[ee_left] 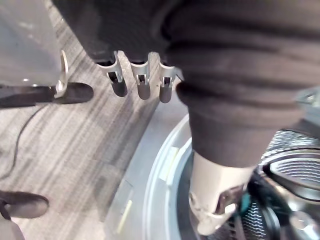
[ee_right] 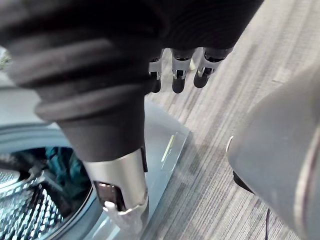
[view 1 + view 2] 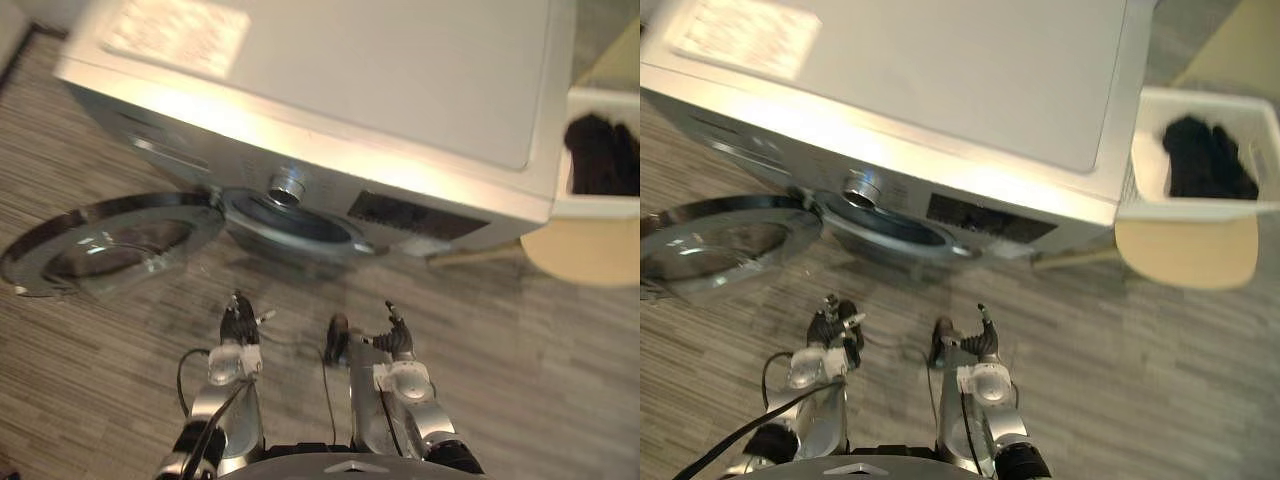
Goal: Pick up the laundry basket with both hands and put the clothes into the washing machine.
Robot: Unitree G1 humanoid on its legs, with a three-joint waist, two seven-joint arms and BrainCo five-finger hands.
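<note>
Plainly, laundry basket (image 3: 1190, 211) well right of right hand (image 3: 978, 345), seemingly untouched.

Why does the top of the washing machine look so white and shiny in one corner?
Light is glaring off it. Left eye view: a bright patch on the washing machine top near its far left corner, and a bright band along the top front edge. Right eye view: the same patch and band. The open door glass catches pale reflections too.
</note>
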